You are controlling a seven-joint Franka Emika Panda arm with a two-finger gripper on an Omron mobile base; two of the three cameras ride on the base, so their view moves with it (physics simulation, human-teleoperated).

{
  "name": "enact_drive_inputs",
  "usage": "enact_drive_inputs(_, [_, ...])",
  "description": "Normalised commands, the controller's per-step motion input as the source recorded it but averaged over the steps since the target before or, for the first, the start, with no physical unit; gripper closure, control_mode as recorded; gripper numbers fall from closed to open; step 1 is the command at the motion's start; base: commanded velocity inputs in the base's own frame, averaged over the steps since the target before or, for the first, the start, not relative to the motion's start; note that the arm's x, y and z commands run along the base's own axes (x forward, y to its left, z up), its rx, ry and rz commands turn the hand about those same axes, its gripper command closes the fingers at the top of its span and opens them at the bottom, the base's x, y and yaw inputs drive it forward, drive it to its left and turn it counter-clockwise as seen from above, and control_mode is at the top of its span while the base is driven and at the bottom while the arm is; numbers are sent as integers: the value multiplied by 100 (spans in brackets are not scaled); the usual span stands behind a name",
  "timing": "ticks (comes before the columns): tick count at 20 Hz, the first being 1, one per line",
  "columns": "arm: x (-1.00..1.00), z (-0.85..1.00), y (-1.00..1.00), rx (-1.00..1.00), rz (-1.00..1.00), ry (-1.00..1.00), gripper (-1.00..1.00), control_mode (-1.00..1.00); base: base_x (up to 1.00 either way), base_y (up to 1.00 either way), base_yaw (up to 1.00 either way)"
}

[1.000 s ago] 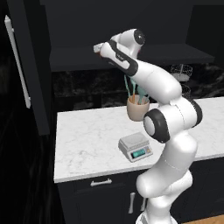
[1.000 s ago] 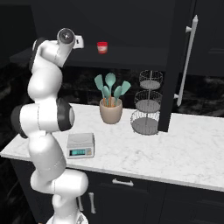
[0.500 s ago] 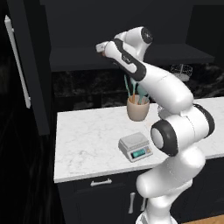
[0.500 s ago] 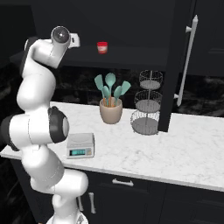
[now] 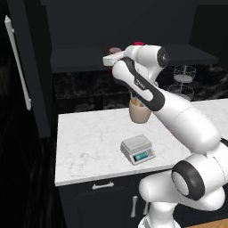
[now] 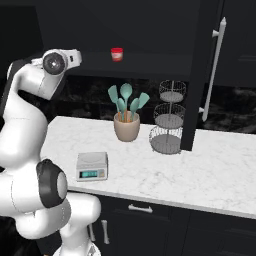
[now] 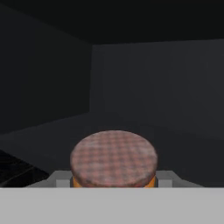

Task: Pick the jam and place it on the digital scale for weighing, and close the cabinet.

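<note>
Drawing back out of the cabinet [image 5: 40, 67], hand [image 5: 111, 59] seemingly clamped on the jam [image 7: 113, 158] (fingertips hidden), lid toward camera.

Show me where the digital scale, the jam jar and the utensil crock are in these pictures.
digital scale [image 6: 92, 159]: right base view, on its flat top plate.
jam [image 7: 113, 157]: hand view, on the middle of its lid.
utensil crock [image 6: 126, 129]: right base view, on the beige pot's front wall.
</note>
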Motion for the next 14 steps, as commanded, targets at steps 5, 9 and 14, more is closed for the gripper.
enact_drive_inputs(5, [-99,0,-36,0,-1,3,100,-100,0,0,0])
enact_drive_inputs(9, [-94,-8,-77,0,0,10,100,-100,0,0,0])
enact_drive_inputs(14, [-68,-55,-59,-1,11,17,100,-100,0,0,0])
